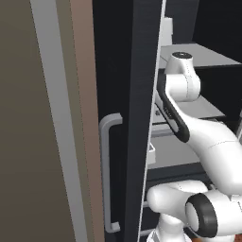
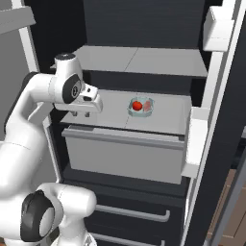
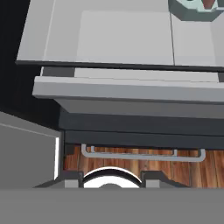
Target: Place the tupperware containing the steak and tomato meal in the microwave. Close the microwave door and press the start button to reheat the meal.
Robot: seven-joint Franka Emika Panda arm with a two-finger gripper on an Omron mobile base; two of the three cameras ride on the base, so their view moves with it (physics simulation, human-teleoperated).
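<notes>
Looking into the tall dark cabinet with grey shelves [image 2: 144, 60], we see the shallow pale teal tupperware tray [image 2: 141, 107] sitting on the middle grey shelf [image 2: 168, 113], towards the back. Inside the tray lie the small shiny red tomato ball [image 2: 137, 105] and the flat pinkish-red steak [image 2: 148, 104], side by side and touching. Our end effector [image 2: 82, 113] hangs over the left part of that same shelf, well apart from the tray, with nothing in it. We can tell that its two dark tips are spread, because there is a clear gap between them.

From the hand camera, a corner of the tray [image 3: 192, 9] peeks in at the top right, and a pale grey drawer [image 3: 131, 94] sits under the shelf. Lower down we see a grey bar handle [image 3: 142, 154] in front of a brown wooden floor [image 3: 192, 164].

On the left side stands the tall dark cabinet door [image 1: 127, 118] with its grey bar handle [image 1: 107, 175], swung open
</notes>
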